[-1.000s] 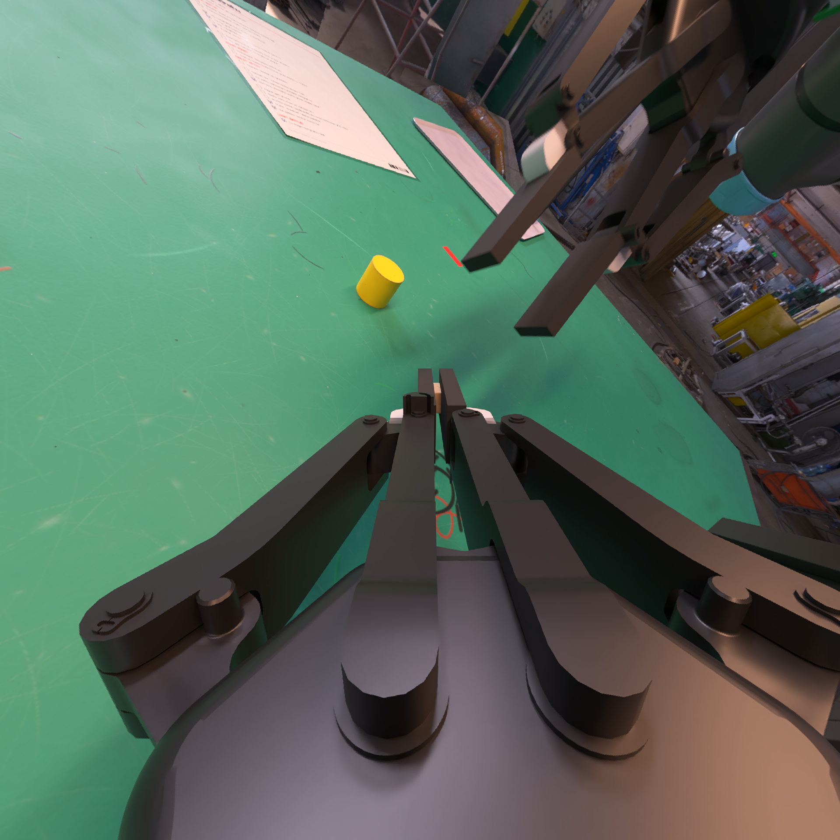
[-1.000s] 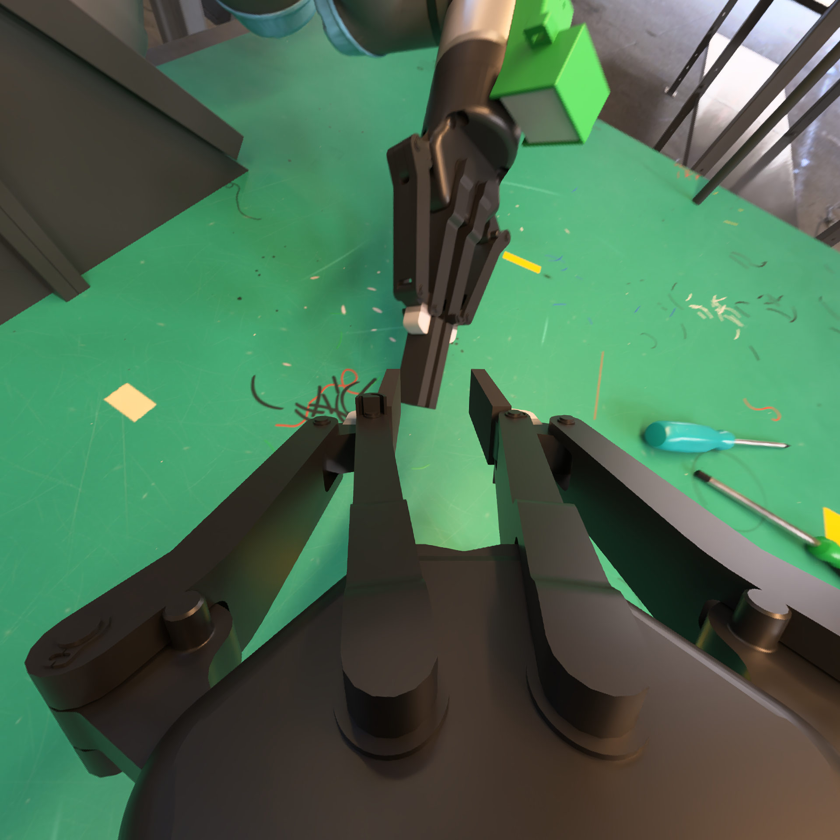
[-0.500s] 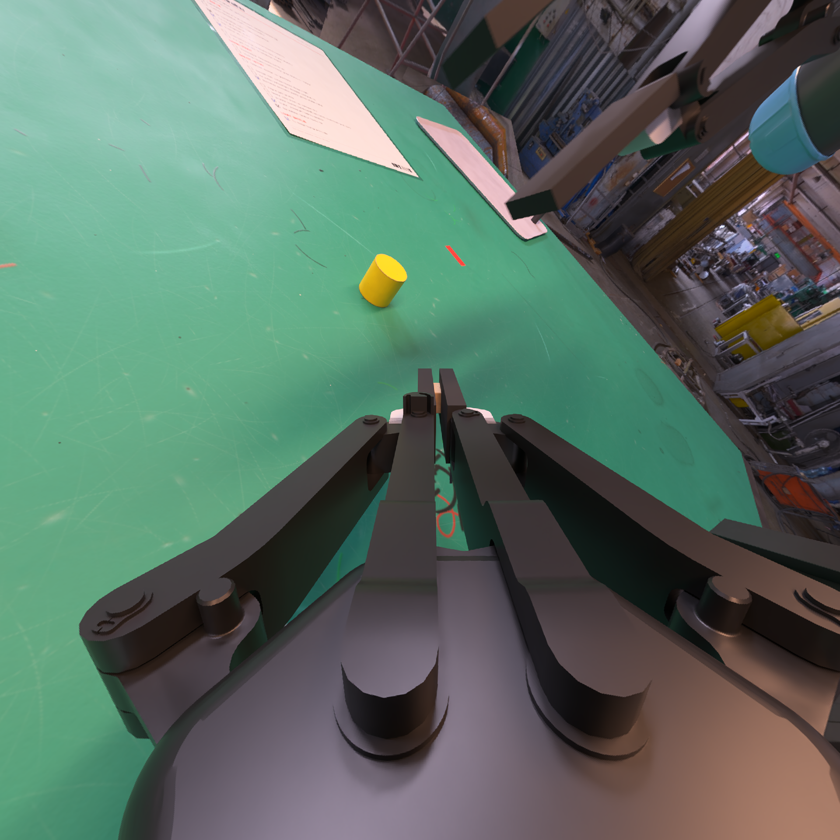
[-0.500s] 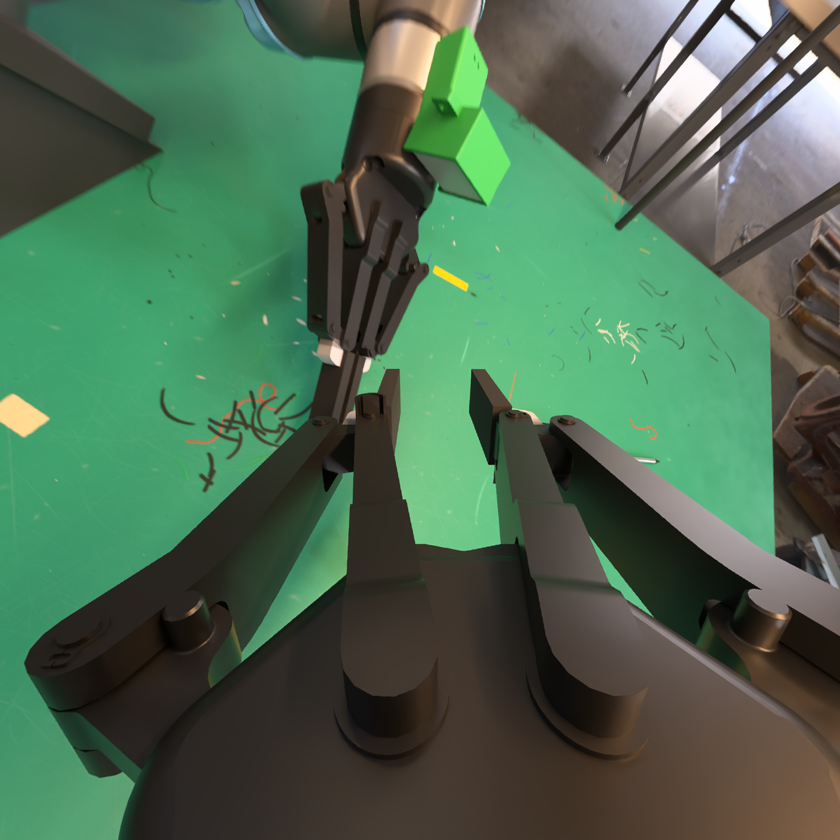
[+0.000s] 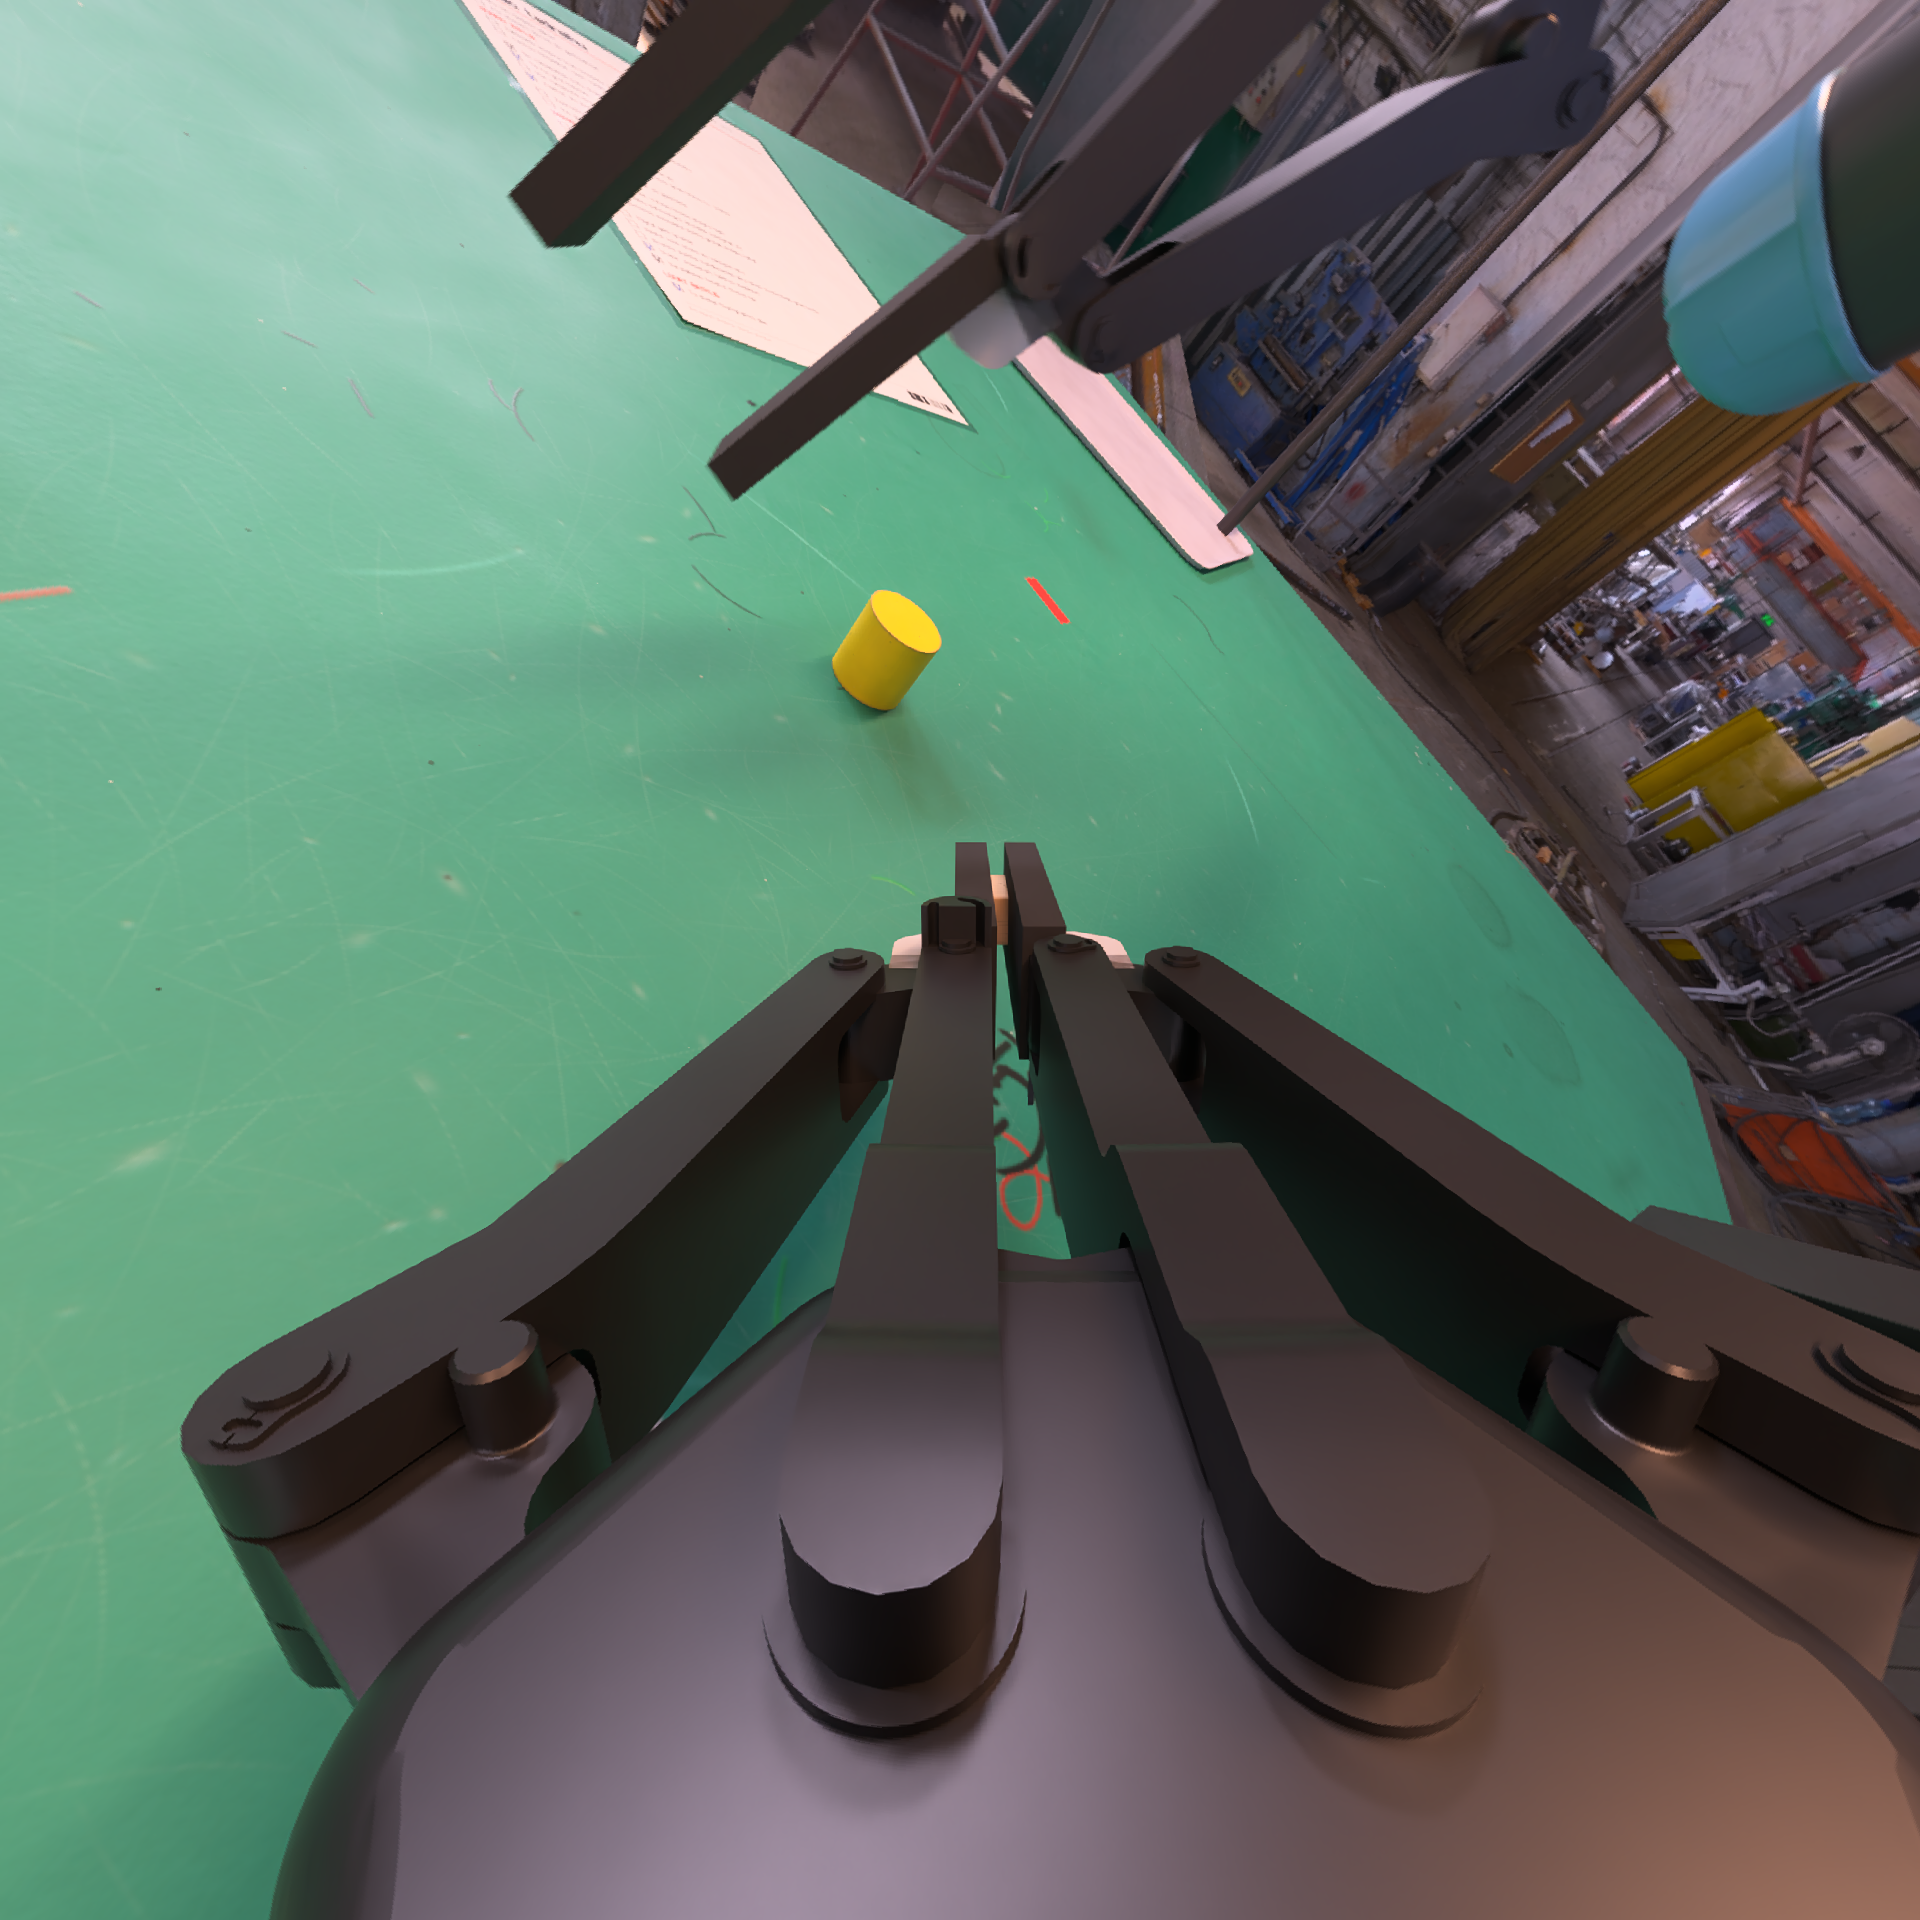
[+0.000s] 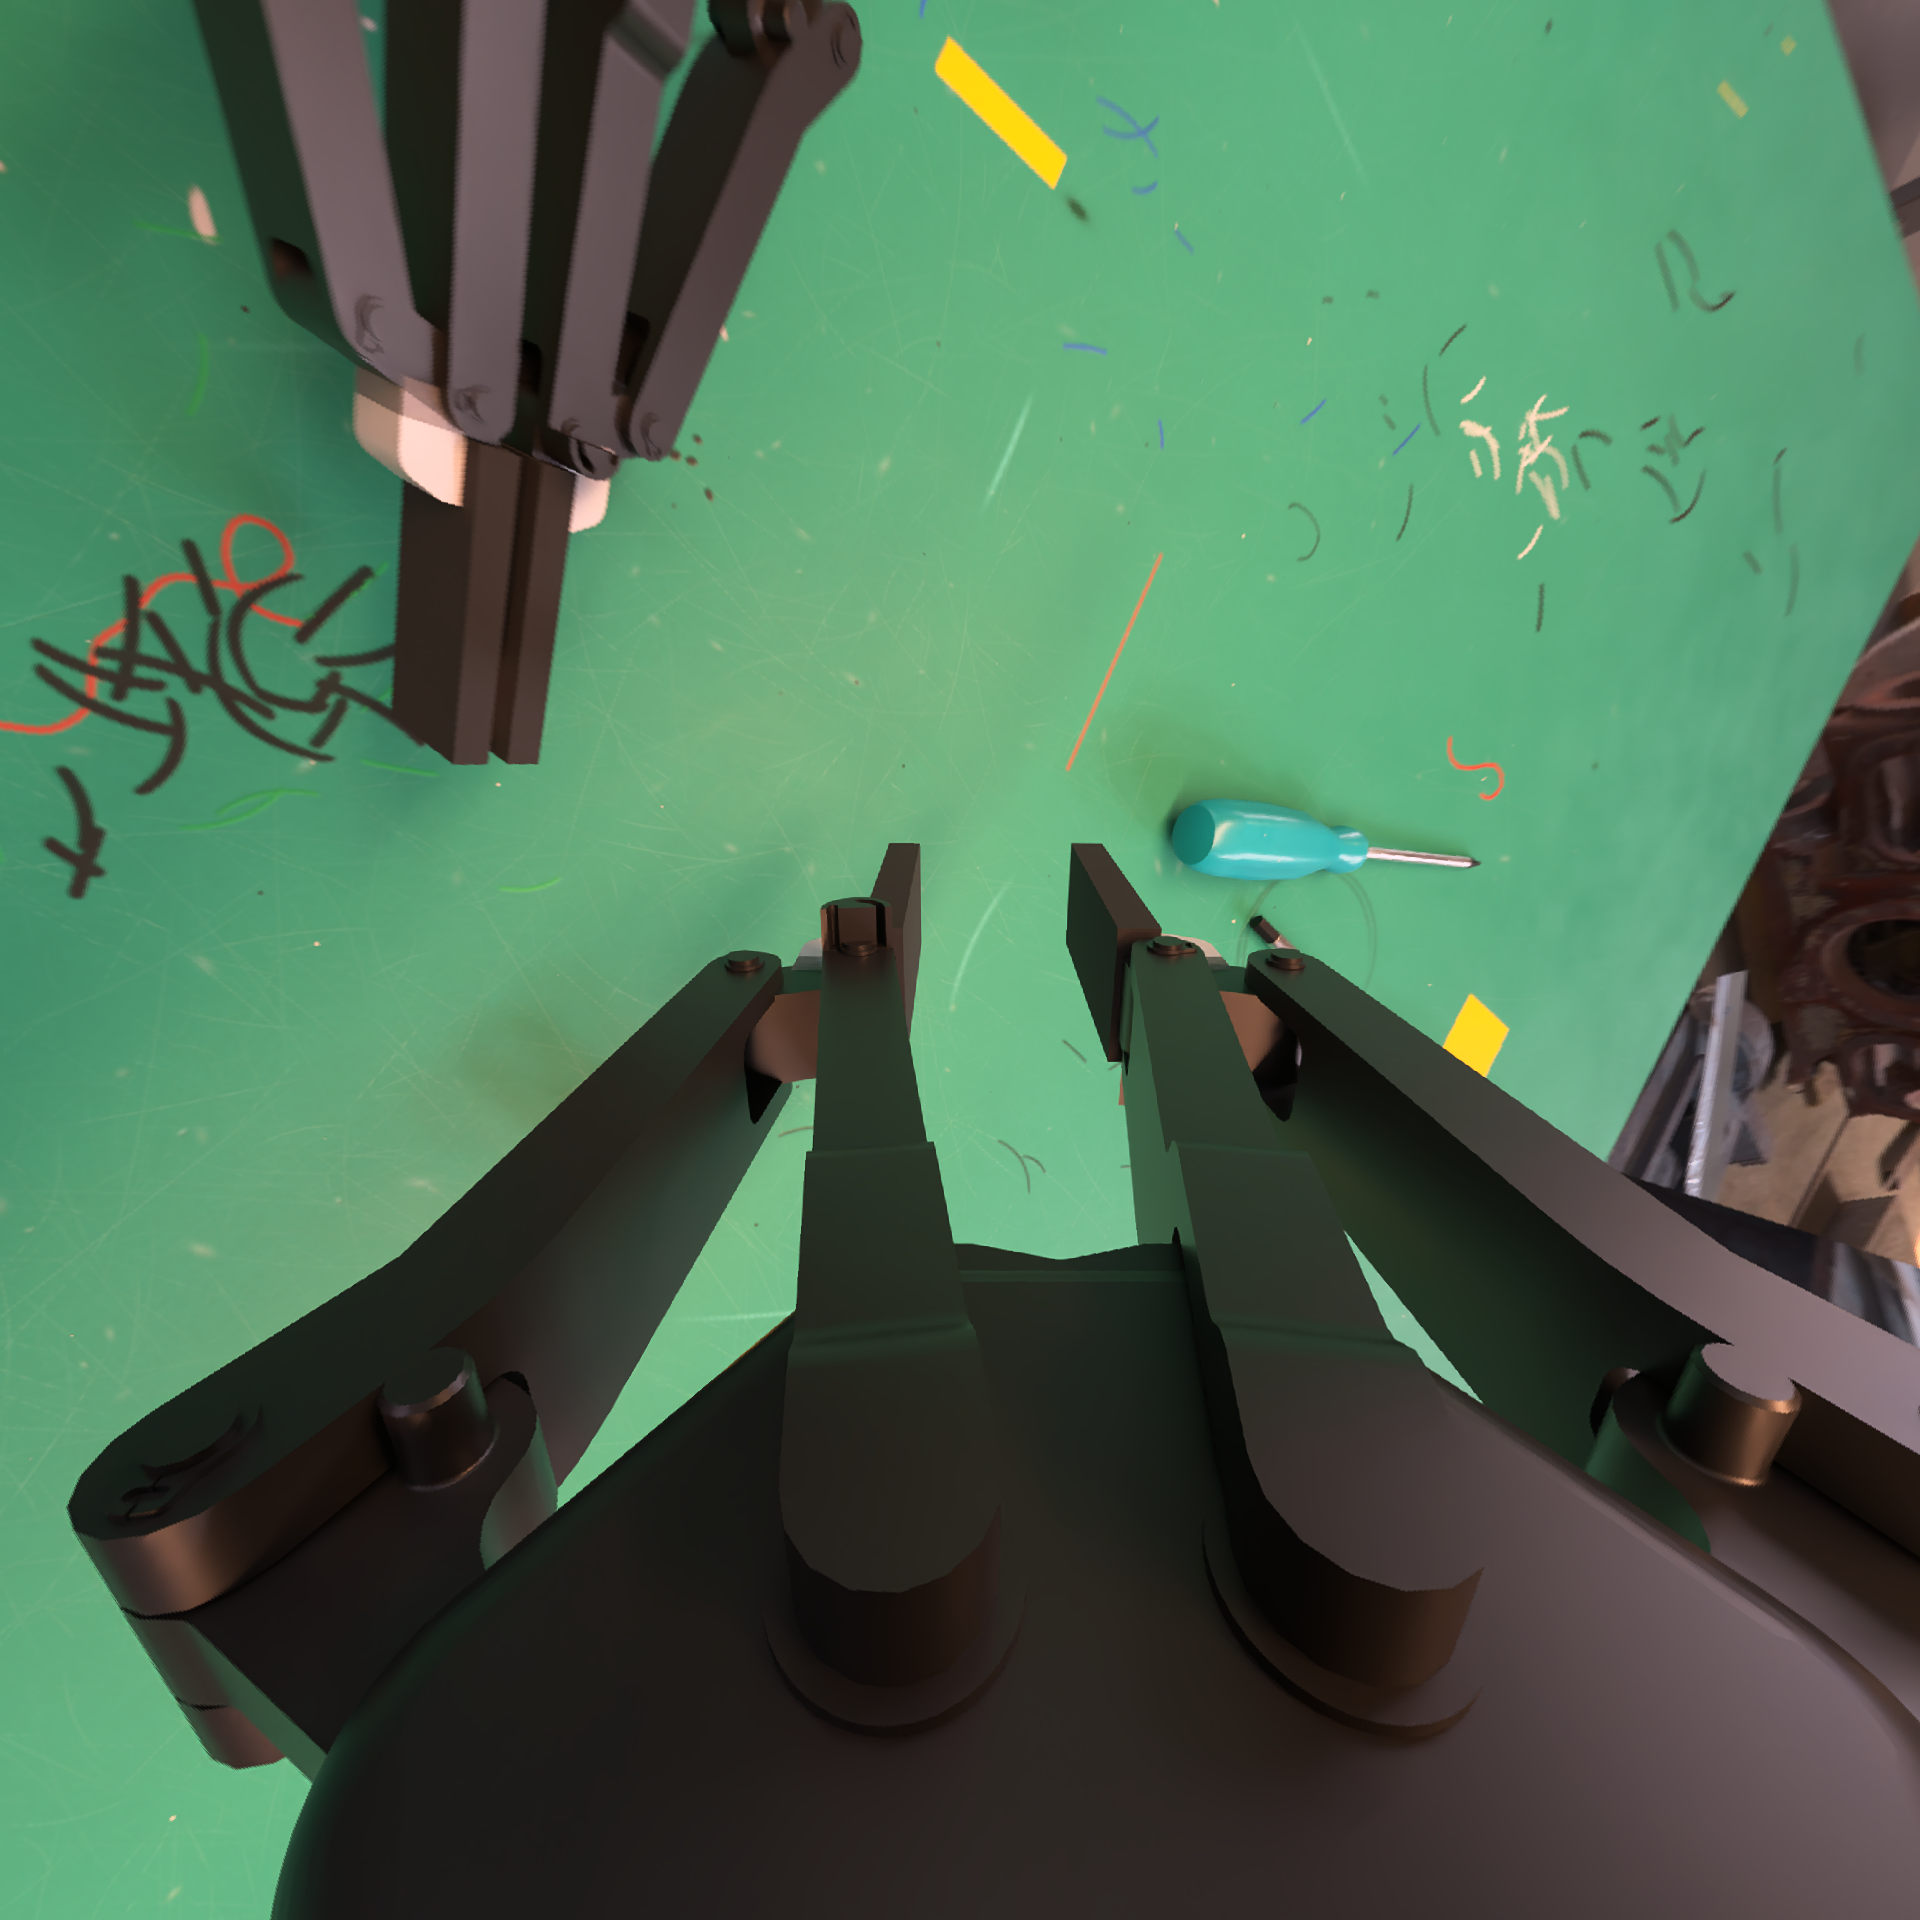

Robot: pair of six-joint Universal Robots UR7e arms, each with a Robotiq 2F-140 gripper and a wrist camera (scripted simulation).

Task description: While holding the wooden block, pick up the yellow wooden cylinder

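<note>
Left tool (image 5: 995, 868) pinches wooden block (image 5: 1000, 906); right tool (image 6: 995, 868) hovers spread.

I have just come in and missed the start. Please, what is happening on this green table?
Two robot arms work over a green table. The left pincer is shut on a small wooden block, of which only a sliver shows between its fingers. The right pincer is open and empty, raised above the table. The yellow wooden cylinder stands untouched on the table, ahead of the left pincer. A teal screwdriver lies aside, near the right pincer.
</note>
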